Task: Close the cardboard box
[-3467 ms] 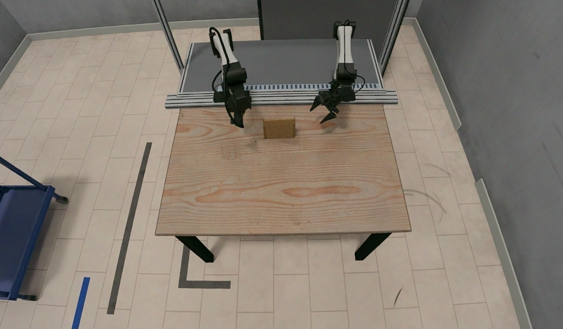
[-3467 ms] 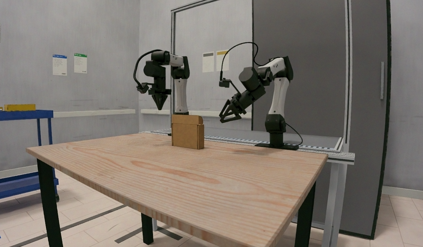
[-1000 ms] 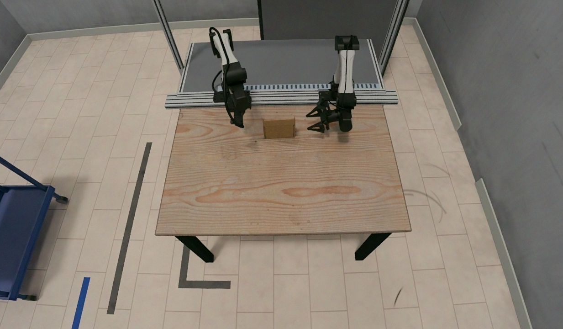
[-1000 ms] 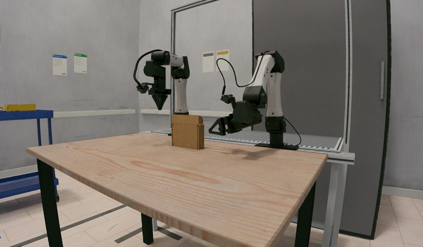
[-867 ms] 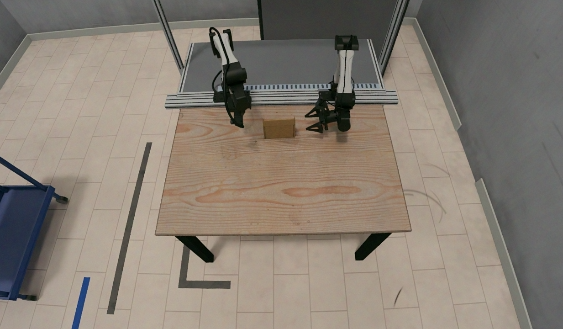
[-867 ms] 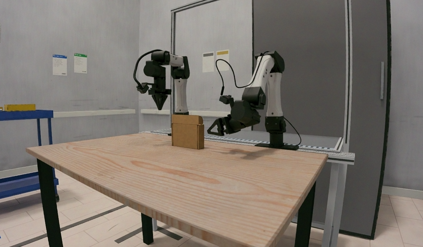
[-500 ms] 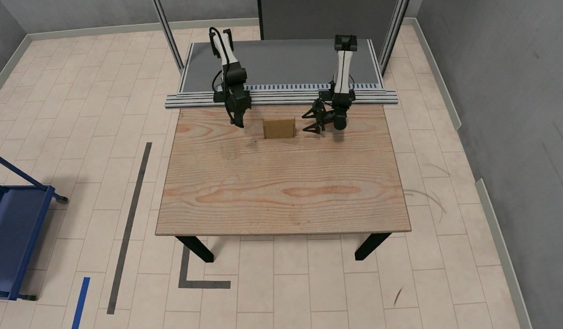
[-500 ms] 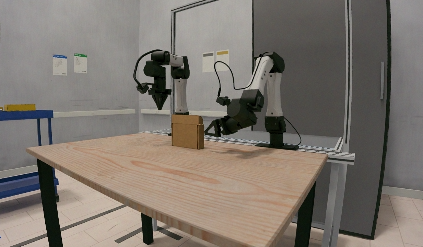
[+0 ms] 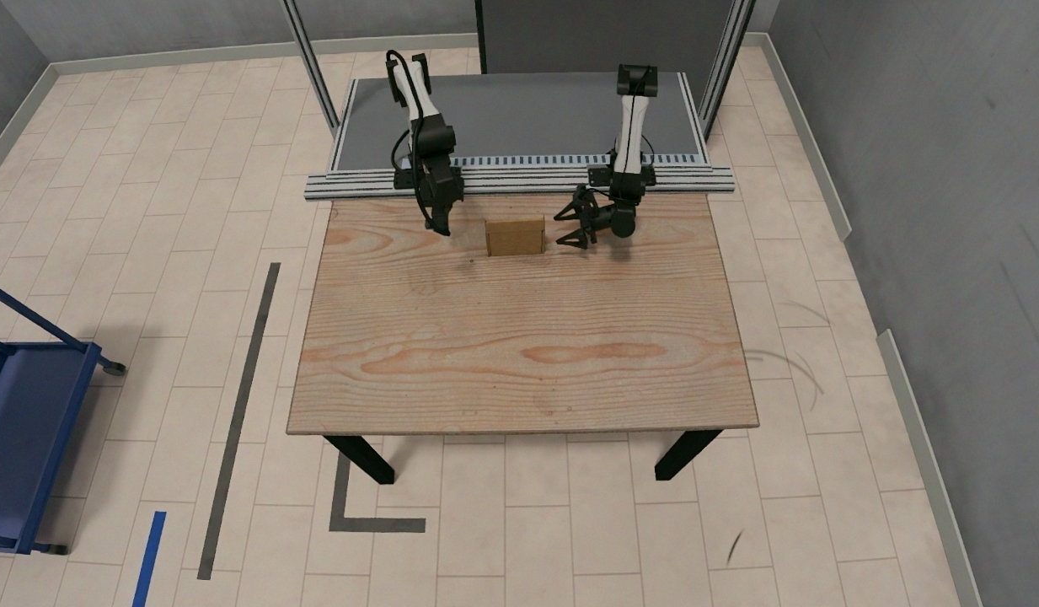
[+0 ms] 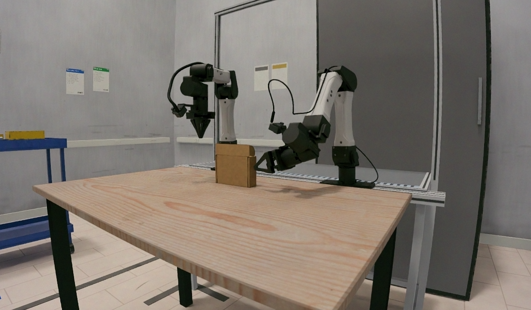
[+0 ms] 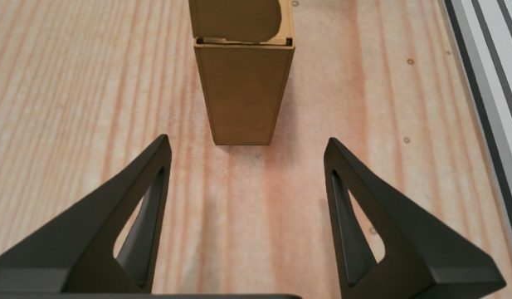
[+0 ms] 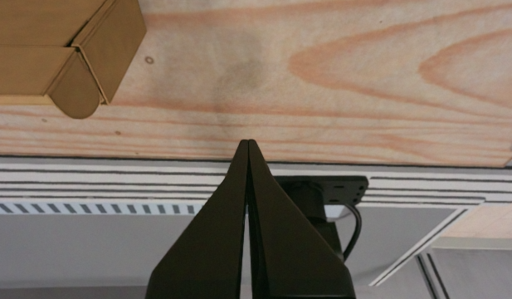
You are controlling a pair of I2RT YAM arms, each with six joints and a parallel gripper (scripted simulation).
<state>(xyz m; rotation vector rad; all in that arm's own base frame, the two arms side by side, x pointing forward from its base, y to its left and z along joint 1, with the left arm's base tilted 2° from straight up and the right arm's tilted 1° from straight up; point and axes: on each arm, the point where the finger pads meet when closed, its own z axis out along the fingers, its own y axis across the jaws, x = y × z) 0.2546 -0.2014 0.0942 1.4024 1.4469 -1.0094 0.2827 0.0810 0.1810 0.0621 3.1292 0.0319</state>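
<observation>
Two grippers flank the cardboard box (image 9: 515,238) (image 10: 235,170) (image 11: 245,93) (image 12: 114,54), neither holding it. Your left gripper (image 9: 555,230) (image 10: 256,168) (image 11: 249,144) has its fingers spread wide, though short of their full range, with nothing between them. It slants down toward the box, whose near narrow side stands just ahead of the fingertips and roughly centred on the gap. Your right gripper (image 9: 446,233) (image 10: 200,136) (image 12: 247,148) is fully closed, fingertips together and empty; it points downward, apart from the box, on the side opposite your left gripper.

Between the two tools, the box stands upright on a narrow side on the wooden table (image 9: 522,324) (image 10: 221,215) (image 11: 73,83) (image 12: 260,62), its large faces vertical. The closing strip (image 10: 233,149) (image 12: 23,71) projects at the top, not folded down over the front wall. Note the rounded side flap nearer your left gripper (image 11: 249,144) and its counterpart, the flap nearer your right gripper (image 12: 247,148): both remain visible, neither fully tucked into its side wall.
</observation>
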